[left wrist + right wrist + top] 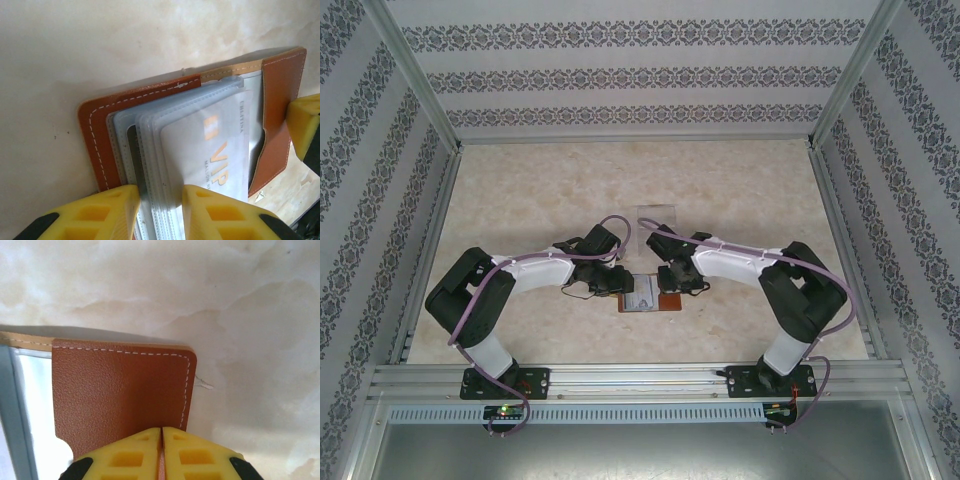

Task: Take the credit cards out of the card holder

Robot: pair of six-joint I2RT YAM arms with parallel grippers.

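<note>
Far left, the left gripper (160,197) straddles the near edge of the grey-blue sleeves (150,130). Its jaws are part-spread with the stack between them; cannot tell if they actually grip. The card holder (650,297) lies open on the table (225,300) between the arms. The credit cards (215,150) sit inside the sleeves, pale VIP one on top. The right gripper (161,440) has jaws pressed together, over the brown flap (120,395). Best approach, probably: left nips one card edge rather than the whole stack and pulls along the sleeve mouth, while right pins the holder.

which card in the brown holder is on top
The pale whitish plastic card with orange VIP lettering, in the uppermost clear sleeve; the dark card is just a strip under lower sleeves.
</note>
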